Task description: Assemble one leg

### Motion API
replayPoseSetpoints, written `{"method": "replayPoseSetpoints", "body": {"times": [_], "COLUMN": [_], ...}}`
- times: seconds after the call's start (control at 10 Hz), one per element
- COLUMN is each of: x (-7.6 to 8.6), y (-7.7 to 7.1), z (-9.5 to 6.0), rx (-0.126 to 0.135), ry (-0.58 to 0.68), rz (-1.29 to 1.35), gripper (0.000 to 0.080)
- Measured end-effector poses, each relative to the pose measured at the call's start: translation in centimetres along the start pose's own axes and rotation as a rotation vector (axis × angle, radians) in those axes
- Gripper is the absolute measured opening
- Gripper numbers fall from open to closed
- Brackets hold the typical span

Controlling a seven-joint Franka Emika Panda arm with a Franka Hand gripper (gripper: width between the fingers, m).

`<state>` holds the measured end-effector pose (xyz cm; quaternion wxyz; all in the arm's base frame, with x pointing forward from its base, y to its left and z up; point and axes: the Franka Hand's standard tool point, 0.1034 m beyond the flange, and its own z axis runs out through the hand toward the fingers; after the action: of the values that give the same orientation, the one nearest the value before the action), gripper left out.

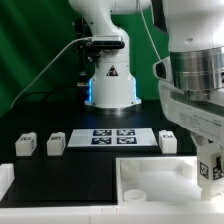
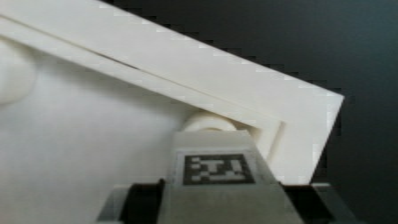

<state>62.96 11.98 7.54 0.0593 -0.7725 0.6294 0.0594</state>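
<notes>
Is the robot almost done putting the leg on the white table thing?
Partway. Done: the gripper is shut on the leg, so it is picked up. In hand: the leg's tip sits at a corner of the tabletop, seemingly at the hole. Left: seating it fully and letting go; how deep it sits cannot be told. Three other legs lie loose on the black table.

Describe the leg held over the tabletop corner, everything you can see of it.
The leg is a small white plastic-looking block with black-and-white square tags on at least two faces and a rounded end. It sits between the fingers, its rounded end at the raised-rim corner of the white tabletop; contact cannot be told.
</notes>
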Motion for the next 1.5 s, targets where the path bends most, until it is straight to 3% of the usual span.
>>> {"method": "replayPoseSetpoints", "body": {"times": [0.3,0.4,0.5,0.6,0.7,0.8,1.0,1.2,1.5], "x": [-1.2,-1.3,-1.3,-1.3,-1.3,-1.3,-1.2,-0.4,-0.3], "y": [-0.9,-1.0,-0.9,-0.9,-0.9,-0.9,0.2,0.8,0.8], "z": [0.6,0.6,0.7,0.7,0.7,0.7,0.9,0.8,0.9], "rx": [0.094,0.113,0.109,0.109,0.108,0.108,0.039,-0.011,-0.012], "ry": [-0.011,-0.013,-0.015,-0.015,-0.014,-0.011,-0.013,0.008,0.011], "rz": [0.442,0.5,0.503,0.498,0.487,0.425,0.256,-0.051,-0.363], "gripper": [0.0294,0.0294,0.0368,0.051,0.051,0.062,0.0644,0.0648,0.0649]}}
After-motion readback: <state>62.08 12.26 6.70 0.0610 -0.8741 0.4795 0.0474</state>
